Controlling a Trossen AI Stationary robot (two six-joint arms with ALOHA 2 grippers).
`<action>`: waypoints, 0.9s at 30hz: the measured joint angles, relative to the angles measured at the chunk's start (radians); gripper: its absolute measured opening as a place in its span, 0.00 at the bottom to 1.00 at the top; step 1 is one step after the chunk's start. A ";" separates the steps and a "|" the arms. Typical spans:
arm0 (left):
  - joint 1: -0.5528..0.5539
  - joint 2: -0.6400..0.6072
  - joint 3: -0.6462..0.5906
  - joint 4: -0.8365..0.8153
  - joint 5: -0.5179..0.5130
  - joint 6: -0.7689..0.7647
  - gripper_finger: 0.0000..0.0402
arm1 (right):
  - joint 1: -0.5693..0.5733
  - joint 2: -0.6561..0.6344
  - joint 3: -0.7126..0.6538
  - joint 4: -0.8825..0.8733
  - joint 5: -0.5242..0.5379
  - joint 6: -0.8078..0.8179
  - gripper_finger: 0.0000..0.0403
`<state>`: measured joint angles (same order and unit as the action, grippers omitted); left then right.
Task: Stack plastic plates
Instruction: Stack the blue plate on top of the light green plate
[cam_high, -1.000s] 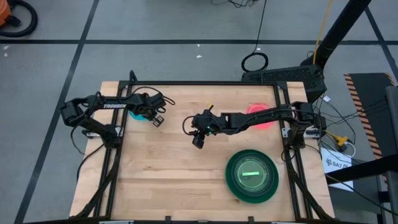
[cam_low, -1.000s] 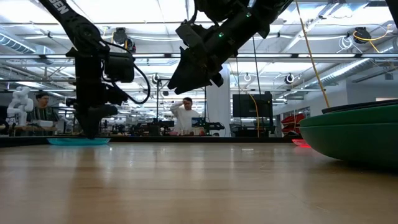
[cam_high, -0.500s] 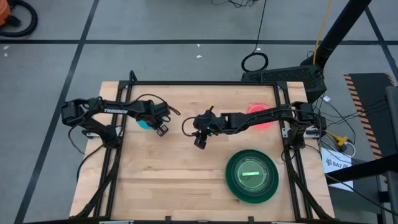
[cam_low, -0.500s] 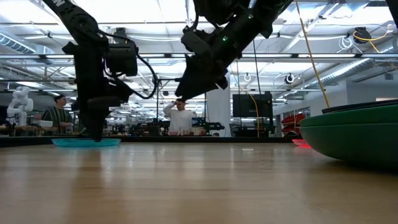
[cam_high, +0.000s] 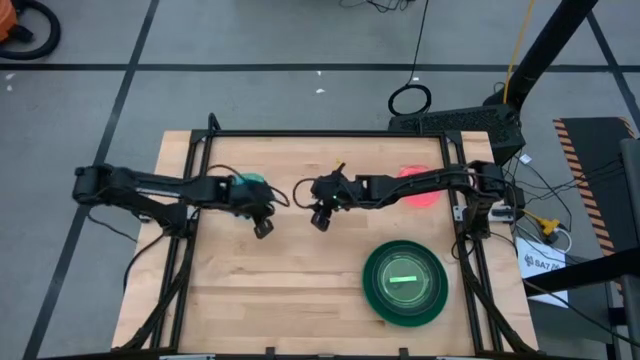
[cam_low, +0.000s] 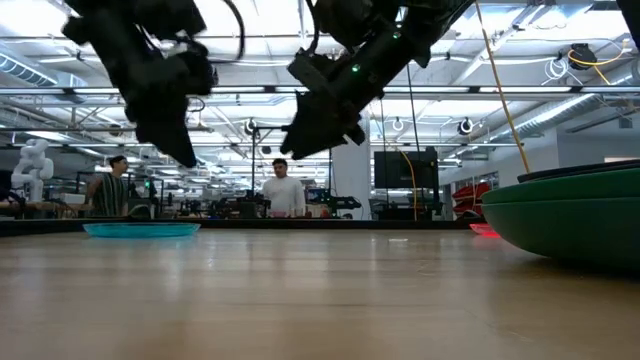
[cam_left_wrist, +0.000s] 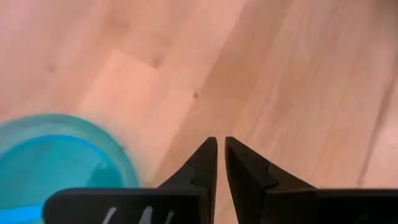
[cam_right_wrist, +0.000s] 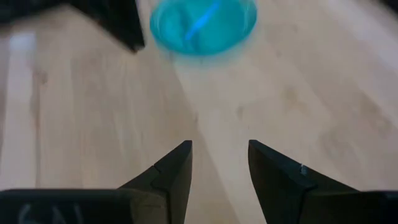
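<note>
A small translucent blue plate (cam_high: 248, 182) lies flat on the table left of centre, partly under my left arm; it also shows in the low view (cam_low: 140, 229) and both wrist views (cam_left_wrist: 56, 158) (cam_right_wrist: 202, 22). My left gripper (cam_high: 262, 228) (cam_left_wrist: 219, 142) hangs shut above the table, just right of and nearer than this plate. My right gripper (cam_high: 320, 217) (cam_right_wrist: 219, 146) hovers open at the table's middle, pointing toward the blue plate. A pink plate (cam_high: 418, 190) lies under my right arm. A stack of green plates (cam_high: 404, 282) sits near right.
Bare wood lies between the two grippers and along the near edge left of the green stack (cam_low: 570, 215). A black metal frame (cam_high: 330, 133) borders the table. People stand in the room beyond the far edge.
My left gripper has risen from the blue plate and moved toward the table's right and near edge as the arm stretched out. The blue plate has slid a little toward the right. My right gripper has stayed near the table's middle.
</note>
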<state>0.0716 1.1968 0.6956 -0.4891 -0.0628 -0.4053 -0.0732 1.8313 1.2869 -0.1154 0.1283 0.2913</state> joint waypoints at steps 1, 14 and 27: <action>-0.007 -0.035 0.000 -0.015 -0.022 0.000 0.10 | -0.007 0.005 0.000 0.034 0.000 0.000 0.37; -0.010 -0.394 0.000 0.059 -0.376 0.288 0.10 | -0.057 0.279 0.262 0.211 -0.034 -0.138 0.37; -0.009 -0.508 0.000 0.067 -0.495 0.378 0.10 | -0.098 0.500 0.569 0.210 -0.026 -0.131 0.37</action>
<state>0.0628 0.6891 0.6955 -0.4224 -0.5576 -0.0270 -0.1716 2.3315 1.8563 0.0949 0.1027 0.1604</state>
